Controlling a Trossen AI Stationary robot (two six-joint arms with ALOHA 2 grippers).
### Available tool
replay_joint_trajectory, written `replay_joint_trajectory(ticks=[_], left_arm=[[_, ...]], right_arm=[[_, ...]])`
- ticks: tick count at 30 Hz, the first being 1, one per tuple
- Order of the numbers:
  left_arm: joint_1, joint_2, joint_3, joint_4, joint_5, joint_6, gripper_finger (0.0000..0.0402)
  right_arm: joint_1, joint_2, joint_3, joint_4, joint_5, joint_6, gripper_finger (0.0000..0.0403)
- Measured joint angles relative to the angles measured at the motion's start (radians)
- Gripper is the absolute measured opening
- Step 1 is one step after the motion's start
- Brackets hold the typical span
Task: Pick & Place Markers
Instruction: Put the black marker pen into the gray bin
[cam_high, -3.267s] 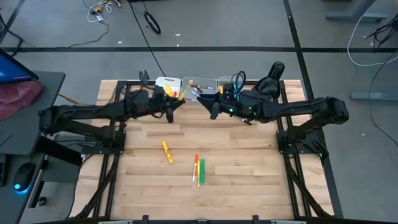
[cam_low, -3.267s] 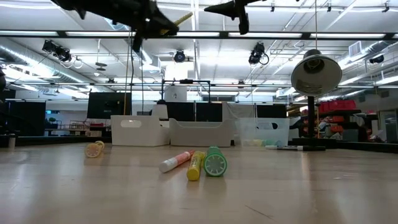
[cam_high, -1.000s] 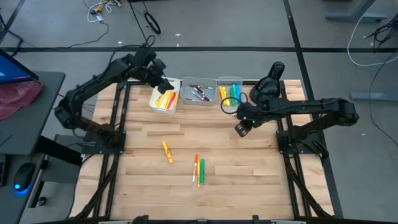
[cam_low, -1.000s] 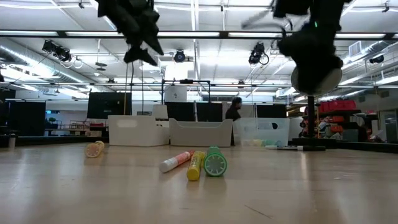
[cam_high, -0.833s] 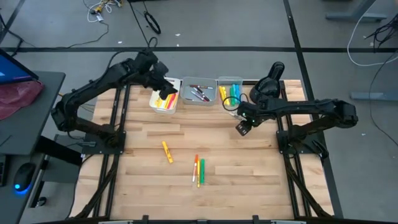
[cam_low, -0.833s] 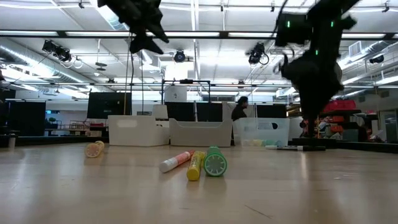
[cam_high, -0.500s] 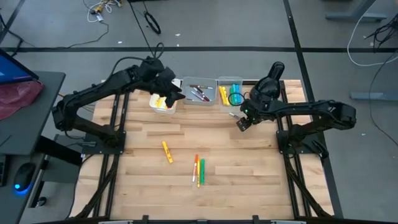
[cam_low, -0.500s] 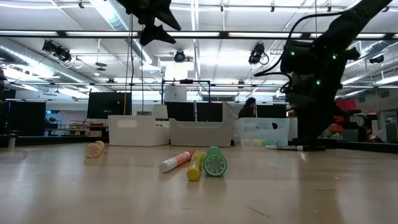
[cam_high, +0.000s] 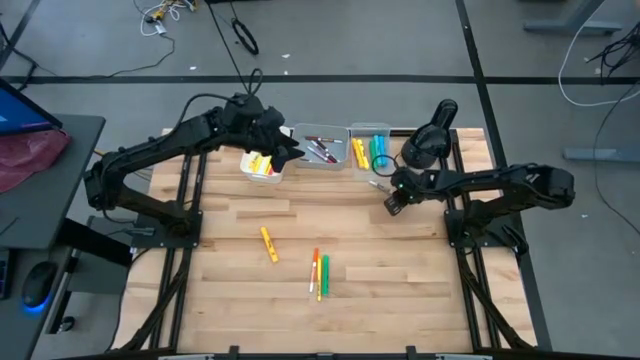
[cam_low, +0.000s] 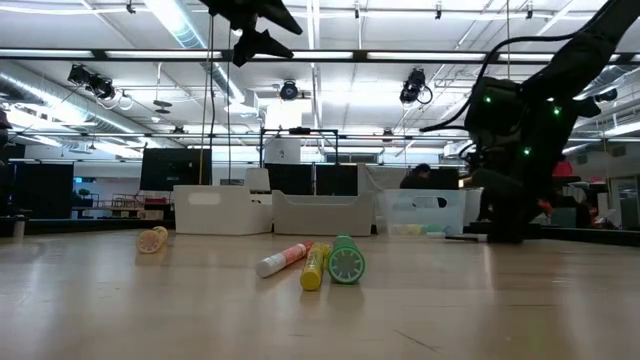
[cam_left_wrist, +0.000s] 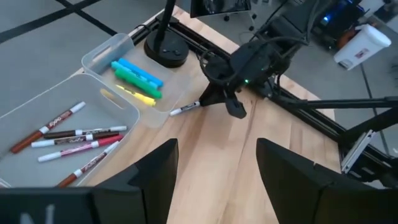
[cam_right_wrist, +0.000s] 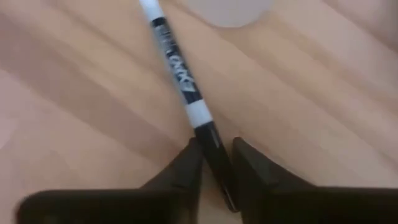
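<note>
The worktop carries three bins. The right gripper has been lowered, its jaws narrowed around the dark end of a white marker lying between them; lifting probably follows. Above the bins, the left gripper is partly open, empty.

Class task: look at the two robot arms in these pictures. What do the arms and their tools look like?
Both arms are matte black, built of slim jointed segments with rounded housings. The left tool ends in two broad, flat dark fingers. The right tool has narrow dark fingers, and small green lights glow on its wrist housing, where black cables loop.
</note>
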Motion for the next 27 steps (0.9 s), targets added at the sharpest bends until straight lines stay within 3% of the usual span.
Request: replay_joint_trajectory(ticks=[4,12,17,21,27], left_arm=[[0.000,-0.021,-0.001,-0.006,0.001,-0.014,0.0222],[0.005,-0.147,-0.001,-0.102,-0.053,0.050,0.0222],[0.019,-0.222,-0.001,-0.198,-0.118,0.097,0.0222],[0.020,-0.251,-0.001,-0.255,-0.163,0.112,0.0222],[0.018,-0.256,-0.001,-0.296,-0.173,0.124,0.0222]], right_arm=[[0.085,0.002,0.003,0.012,-0.021,0.038,0.0015],[0.306,0.015,0.070,0.026,-0.028,0.300,0.0014],[0.400,0.014,0.156,0.117,-0.045,0.370,0.0014],[0.424,0.013,0.267,0.133,-0.031,0.361,0.0014],[0.372,0.028,0.497,0.011,-0.001,0.310,0.0014]])
